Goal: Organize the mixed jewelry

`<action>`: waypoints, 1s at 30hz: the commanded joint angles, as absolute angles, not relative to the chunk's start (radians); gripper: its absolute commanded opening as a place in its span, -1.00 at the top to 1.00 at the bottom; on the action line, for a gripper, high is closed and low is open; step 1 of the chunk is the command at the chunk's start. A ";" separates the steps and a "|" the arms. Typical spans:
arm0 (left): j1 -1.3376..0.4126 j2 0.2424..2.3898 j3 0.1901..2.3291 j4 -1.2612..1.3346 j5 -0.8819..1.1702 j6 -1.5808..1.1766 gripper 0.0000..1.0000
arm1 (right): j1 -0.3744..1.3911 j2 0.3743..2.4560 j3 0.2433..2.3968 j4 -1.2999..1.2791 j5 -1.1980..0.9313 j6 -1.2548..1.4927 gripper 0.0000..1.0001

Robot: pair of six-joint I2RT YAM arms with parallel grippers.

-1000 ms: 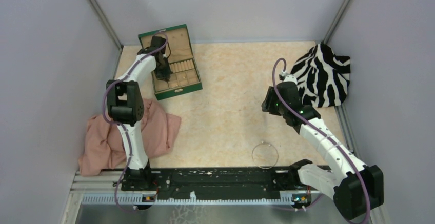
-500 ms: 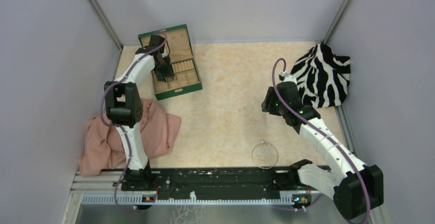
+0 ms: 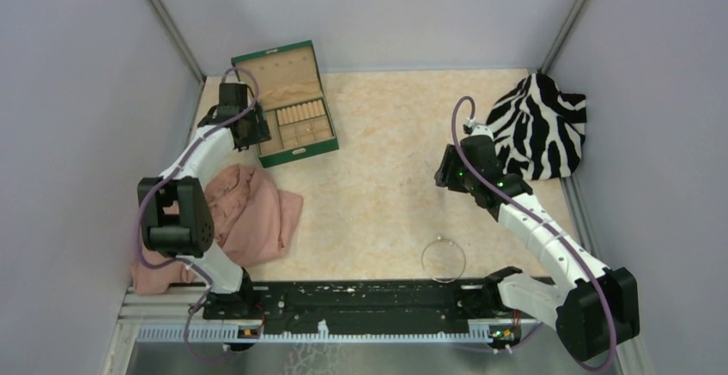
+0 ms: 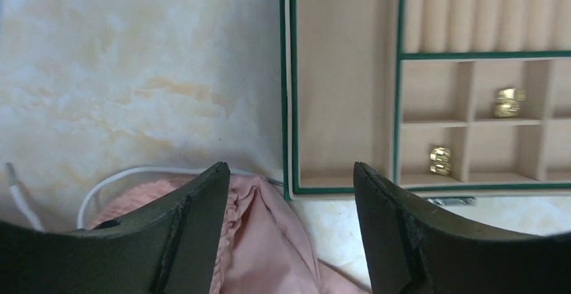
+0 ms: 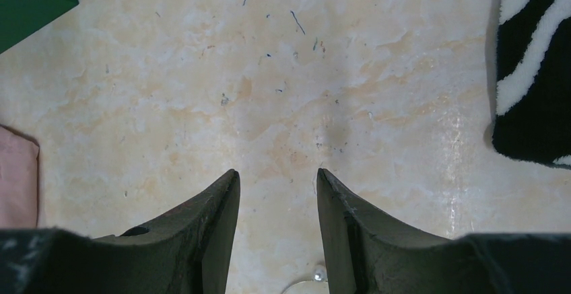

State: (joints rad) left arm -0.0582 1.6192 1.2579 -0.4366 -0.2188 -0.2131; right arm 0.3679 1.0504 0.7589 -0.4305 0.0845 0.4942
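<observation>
Two gold-coloured pieces point(image 4: 510, 102) point(image 4: 441, 161) of the mixed jewelry lie in separate small compartments of the tan tray inside the green box point(image 3: 300, 154). My left gripper point(image 3: 247, 135) hovers beside the box's left wall point(image 4: 289, 72), over its near-left corner; in the left wrist view the left gripper point(image 4: 289, 173) is open with nothing between its fingers. The silvery wire hoop point(image 3: 443, 259) lies on the table near the front edge. My right gripper point(image 3: 444, 173) hangs open and empty over bare table; the hoop's bead point(image 5: 316, 277) peeks out below the right gripper point(image 5: 276, 176).
A pink cloth point(image 3: 249, 216) lies crumpled at the left, reaching up to the box corner point(image 4: 269, 240). A zebra-striped cloth point(image 3: 541, 126) sits at the back right. Grey walls close in the table on three sides.
My left gripper has come out of the box, moved left and toward the front, and opened from shut. The right arm has barely shifted.
</observation>
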 commanded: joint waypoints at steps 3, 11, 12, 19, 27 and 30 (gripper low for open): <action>0.036 1.751 1.282 -0.397 -0.066 -0.246 -0.43 | 0.361 1.031 0.761 -0.379 0.084 0.494 0.08; 0.045 1.799 1.259 -0.339 -0.061 -0.241 -0.04 | 0.360 1.007 0.737 -0.382 0.092 0.502 0.08; 0.045 1.811 1.269 -0.353 -0.057 -0.242 0.05 | 0.360 1.005 0.736 -0.382 0.091 0.503 0.08; 0.042 1.827 1.284 -0.355 0.110 -0.235 0.82 | 0.360 0.999 0.735 -0.382 0.095 0.505 0.08; -0.058 1.801 1.295 -0.373 0.225 -0.155 1.00 | 0.360 0.992 0.742 -0.419 0.135 0.487 0.08; -0.129 1.804 1.303 -0.386 0.230 -0.158 1.00 | 0.360 0.981 0.739 -0.460 0.144 0.473 0.07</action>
